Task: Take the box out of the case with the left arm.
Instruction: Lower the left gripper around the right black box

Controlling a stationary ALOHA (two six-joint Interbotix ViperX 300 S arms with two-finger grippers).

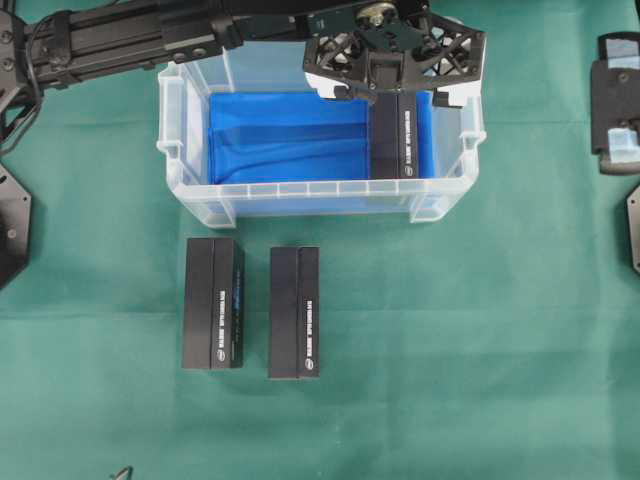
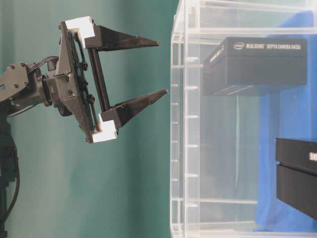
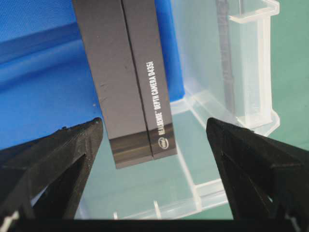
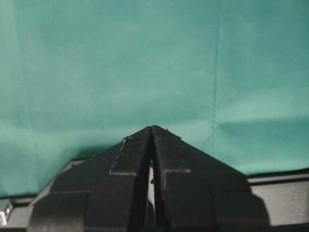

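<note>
The box (image 1: 392, 135) is a long black carton with white lettering, lying at the right end of the clear case (image 1: 300, 205) on its blue lining. My left gripper (image 1: 395, 95) hovers over the case's far right rim, open and holding nothing. In the table-level view, the left gripper (image 2: 162, 67) has its fingertips just short of the case's rim (image 2: 178, 124), apart from the box (image 2: 255, 64). In the left wrist view, the box (image 3: 125, 72) lies ahead between the spread fingers (image 3: 58, 164). My right gripper (image 4: 152, 128) is shut and empty over green cloth.
Two more black boxes (image 1: 212, 303) (image 1: 294, 312) lie side by side on the green cloth in front of the case. The right arm (image 1: 617, 100) sits at the table's right edge. The left arm's long black body (image 1: 110, 40) crosses the top left.
</note>
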